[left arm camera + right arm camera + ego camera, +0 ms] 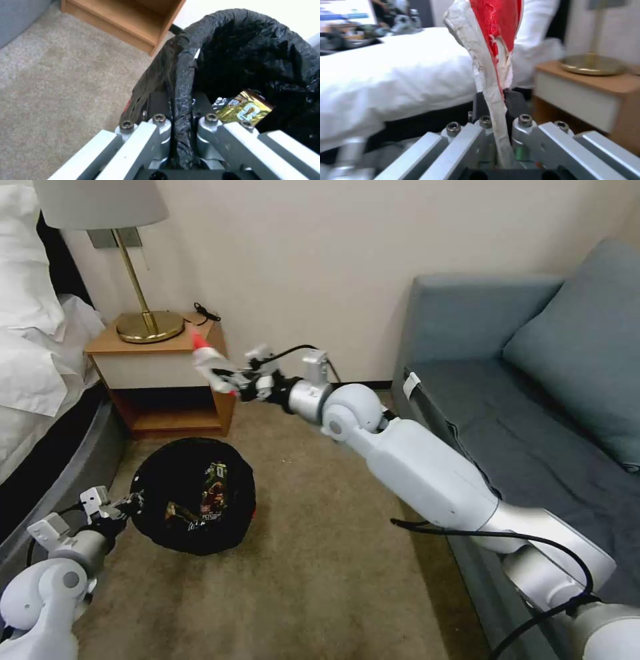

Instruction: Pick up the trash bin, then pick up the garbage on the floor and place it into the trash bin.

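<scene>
The trash bin (193, 493), round and lined with a crinkly black bag, hangs low over the carpet at the lower left. My left gripper (137, 502) is shut on its left rim (181, 82), one finger inside and one outside. Snack wrappers lie inside it, among them a brown-gold one (245, 110). My right gripper (230, 379) is held out in front of the nightstand, above and beyond the bin. It is shut on a piece of garbage, a white packet with red ends (208, 357) (490, 50), which sticks up from between the fingers.
A wooden nightstand (167, 380) with a brass lamp (143, 323) stands against the wall. A bed with white linen (33, 347) runs along the left. A grey-blue sofa (533, 400) fills the right. Beige carpet (313, 553) lies between them.
</scene>
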You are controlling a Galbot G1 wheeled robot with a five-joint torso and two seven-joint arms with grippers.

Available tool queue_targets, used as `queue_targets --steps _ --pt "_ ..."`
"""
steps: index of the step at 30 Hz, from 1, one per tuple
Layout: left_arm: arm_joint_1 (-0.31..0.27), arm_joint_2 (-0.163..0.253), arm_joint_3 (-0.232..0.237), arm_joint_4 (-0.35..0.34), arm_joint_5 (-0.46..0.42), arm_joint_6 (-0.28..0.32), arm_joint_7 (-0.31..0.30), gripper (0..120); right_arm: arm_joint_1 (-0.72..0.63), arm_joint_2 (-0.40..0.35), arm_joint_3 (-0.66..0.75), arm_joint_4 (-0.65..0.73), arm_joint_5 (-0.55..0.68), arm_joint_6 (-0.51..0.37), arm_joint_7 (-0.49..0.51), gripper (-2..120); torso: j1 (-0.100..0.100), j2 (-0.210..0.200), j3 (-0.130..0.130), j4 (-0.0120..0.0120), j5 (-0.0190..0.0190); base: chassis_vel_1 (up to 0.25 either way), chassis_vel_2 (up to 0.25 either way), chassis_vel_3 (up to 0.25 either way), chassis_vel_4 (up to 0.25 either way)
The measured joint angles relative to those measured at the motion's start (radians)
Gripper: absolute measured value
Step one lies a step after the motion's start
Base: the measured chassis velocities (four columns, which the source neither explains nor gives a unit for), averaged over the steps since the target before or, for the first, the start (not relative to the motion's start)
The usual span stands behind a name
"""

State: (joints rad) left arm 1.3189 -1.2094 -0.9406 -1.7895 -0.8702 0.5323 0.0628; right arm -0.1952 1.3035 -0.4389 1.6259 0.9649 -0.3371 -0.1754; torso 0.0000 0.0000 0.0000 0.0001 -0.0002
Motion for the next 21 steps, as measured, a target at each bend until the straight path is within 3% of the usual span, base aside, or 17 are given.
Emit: queue_targets --steps 10,21 --pt "-0.001 -0.017 0.015 -0.028 0.006 0.006 -0.001 4 -0.099 0.003 -0.123 0.112 0.006 -0.012 0.023 0 0.0 0.0 0.0 -0.0002 0.0 0.0 0.0 0.0 0.0" --pt "0.018 -0.023 0.008 -0.036 0.003 0.009 0.001 4 -0.206 0.015 -0.145 0.067 -0.103 -0.008 0.005 0 0.0 0.0 0.0 -0.0002 0.0002 0.0 0.0 0.0 0.0"
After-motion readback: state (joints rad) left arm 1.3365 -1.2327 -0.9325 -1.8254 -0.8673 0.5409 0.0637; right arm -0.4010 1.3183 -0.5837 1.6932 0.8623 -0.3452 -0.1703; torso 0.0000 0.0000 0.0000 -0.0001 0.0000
